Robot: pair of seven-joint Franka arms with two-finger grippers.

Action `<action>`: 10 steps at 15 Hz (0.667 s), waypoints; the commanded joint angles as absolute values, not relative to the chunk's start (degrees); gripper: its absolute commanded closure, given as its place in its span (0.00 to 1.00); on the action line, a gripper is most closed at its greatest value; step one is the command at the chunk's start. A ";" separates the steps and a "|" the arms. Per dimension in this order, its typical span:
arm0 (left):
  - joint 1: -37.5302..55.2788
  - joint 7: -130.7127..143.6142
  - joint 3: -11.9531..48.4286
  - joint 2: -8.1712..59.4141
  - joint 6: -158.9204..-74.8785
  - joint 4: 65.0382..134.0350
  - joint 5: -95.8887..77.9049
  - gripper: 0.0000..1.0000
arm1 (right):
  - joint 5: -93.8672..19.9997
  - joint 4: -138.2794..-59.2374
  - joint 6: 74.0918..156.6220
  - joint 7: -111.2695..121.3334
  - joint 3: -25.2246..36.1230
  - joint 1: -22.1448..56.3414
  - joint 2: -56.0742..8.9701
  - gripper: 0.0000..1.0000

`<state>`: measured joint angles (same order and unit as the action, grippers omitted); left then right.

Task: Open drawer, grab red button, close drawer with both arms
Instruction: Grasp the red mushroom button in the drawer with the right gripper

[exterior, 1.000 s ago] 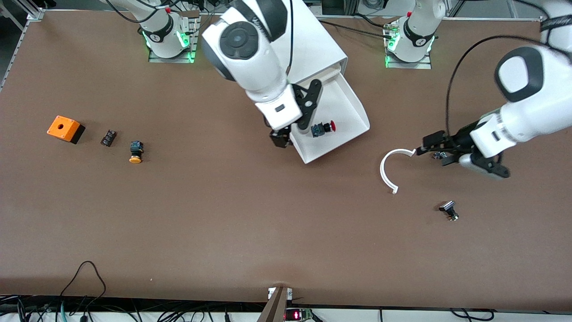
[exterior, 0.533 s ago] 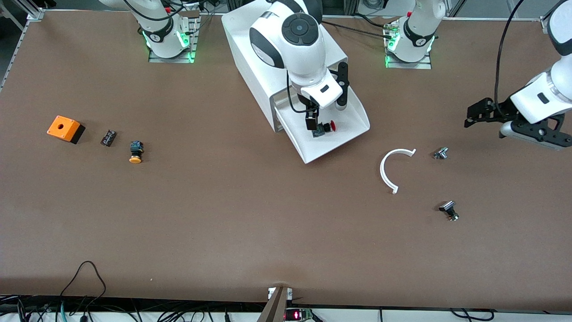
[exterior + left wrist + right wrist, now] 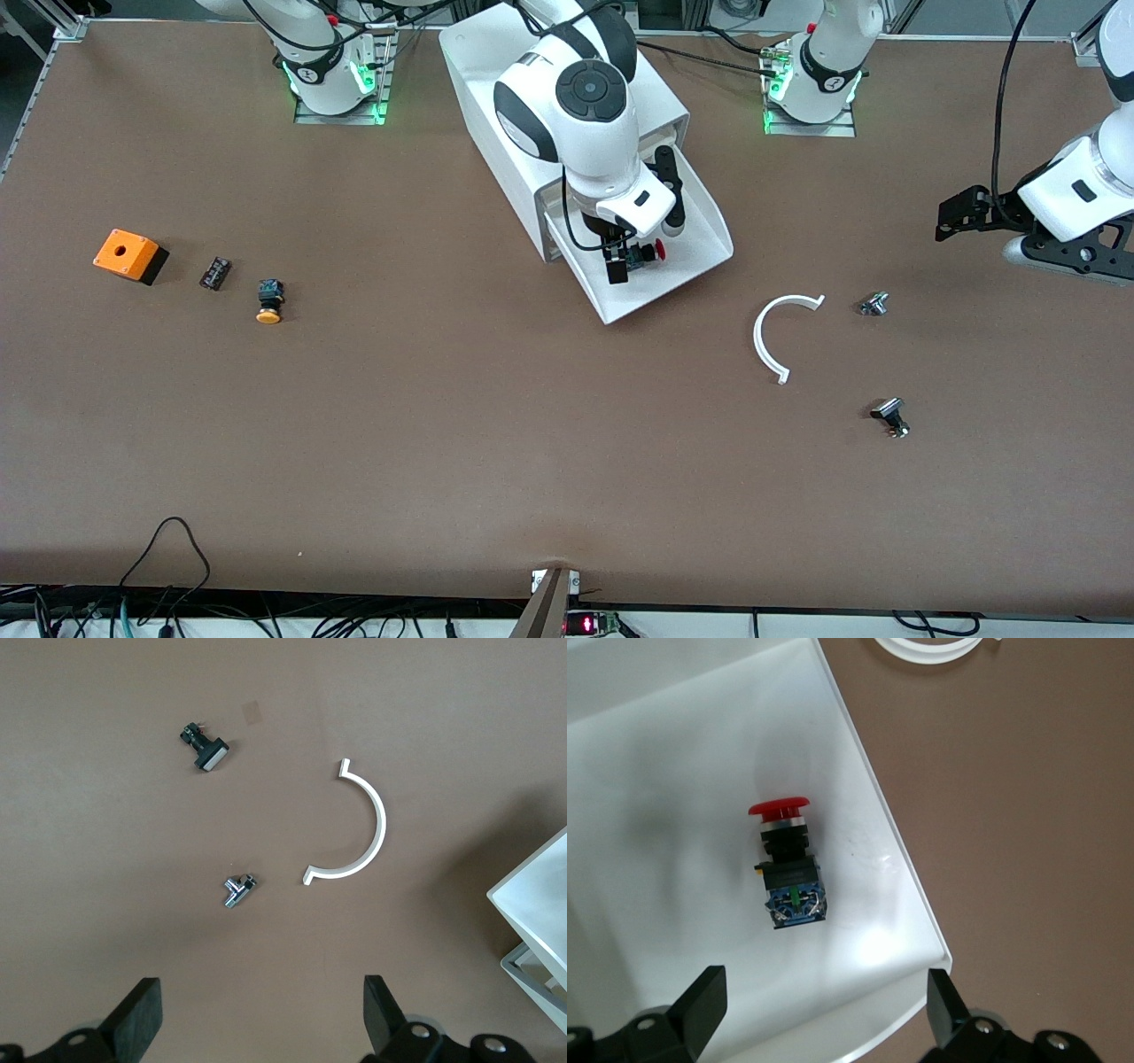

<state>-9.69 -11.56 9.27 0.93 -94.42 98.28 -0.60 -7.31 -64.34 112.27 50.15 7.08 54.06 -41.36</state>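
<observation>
Drawer (image 3: 682,257): pulled out of the cabinet (image 3: 496,97).
Button (image 3: 640,254): lay on its side in the drawer, red cap toward the left arm's end.
Right gripper (image 3: 613,263): over the button, fingers wide, straddling its body across the long axis.
Left gripper (image 3: 961,213): wide, empty, waiting well away from the drawer.

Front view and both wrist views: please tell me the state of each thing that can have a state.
Drawer: pulled open.
Red button: lying on its side in the drawer, not gripped.
Right gripper: open, over the red button.
Left gripper: open, empty, over bare table at the left arm's end.
Yellow button: lying on the table, untouched.
</observation>
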 commanded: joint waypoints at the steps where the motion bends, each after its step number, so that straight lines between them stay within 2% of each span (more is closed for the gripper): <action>1: -8.79 -10.46 8.96 1.67 -92.81 96.06 0.97 0.00 | -5.89 -62.05 112.94 50.98 7.91 55.63 -43.68 0.00; 10: -8.09 -5.01 9.32 1.76 -92.55 95.01 0.97 0.00 | -5.98 -62.05 116.10 50.62 7.91 57.13 -47.90 0.00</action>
